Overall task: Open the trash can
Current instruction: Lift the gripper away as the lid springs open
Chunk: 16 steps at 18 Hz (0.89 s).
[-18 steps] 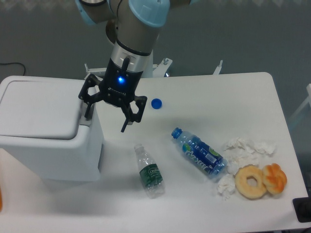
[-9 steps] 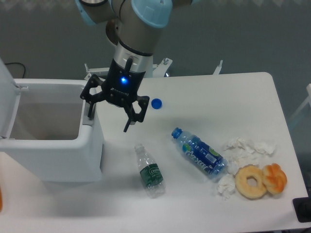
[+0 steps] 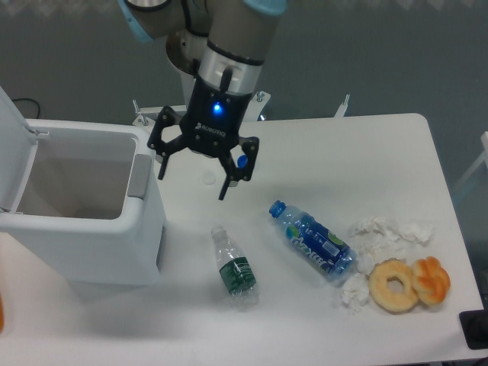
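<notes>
Trash can [image 3: 84,229] at left is seen lid-up, interior exposed. Gripper [image 3: 194,169] is held just right of it, fingers spread, nothing gripped.

The large white boxy plastic trash can [image 3: 84,229] looked smooth and matt, with a grey plastic tab [image 3: 139,174]. The black gripper [image 3: 194,173] seemed hard plastic or metal, slightly glossy. Two clear plastic bottles [image 3: 235,268] [image 3: 314,239] shone; crumpled white paper tissues [image 3: 385,232] looked rough.
</notes>
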Available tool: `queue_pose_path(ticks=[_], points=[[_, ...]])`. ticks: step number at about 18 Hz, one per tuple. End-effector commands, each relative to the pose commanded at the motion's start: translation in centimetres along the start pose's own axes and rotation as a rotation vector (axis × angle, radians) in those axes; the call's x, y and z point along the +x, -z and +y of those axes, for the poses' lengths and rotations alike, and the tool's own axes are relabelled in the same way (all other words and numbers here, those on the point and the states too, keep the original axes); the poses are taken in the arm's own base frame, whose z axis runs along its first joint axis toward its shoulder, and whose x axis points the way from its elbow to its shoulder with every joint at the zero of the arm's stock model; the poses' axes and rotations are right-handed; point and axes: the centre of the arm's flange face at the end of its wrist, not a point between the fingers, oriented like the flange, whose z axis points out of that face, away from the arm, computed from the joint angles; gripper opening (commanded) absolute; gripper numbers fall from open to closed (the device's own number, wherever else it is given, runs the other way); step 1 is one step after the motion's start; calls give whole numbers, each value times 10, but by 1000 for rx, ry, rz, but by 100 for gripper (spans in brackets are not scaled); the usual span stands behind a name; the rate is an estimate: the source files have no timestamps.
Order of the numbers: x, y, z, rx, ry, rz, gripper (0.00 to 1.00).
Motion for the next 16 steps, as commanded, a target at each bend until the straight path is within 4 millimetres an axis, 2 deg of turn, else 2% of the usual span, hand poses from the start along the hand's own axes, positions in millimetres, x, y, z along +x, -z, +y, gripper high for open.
queue_pose_path(ticks=[3, 8, 12, 16], points=[[-15, -1, 2, -55, -24, -103, 100], [-46, -28, 20, -228, -173, -225, 100], [-51, -40, 34, -296, -254, -236, 100], [-51, -43, 38, -307, -261, -230, 100]])
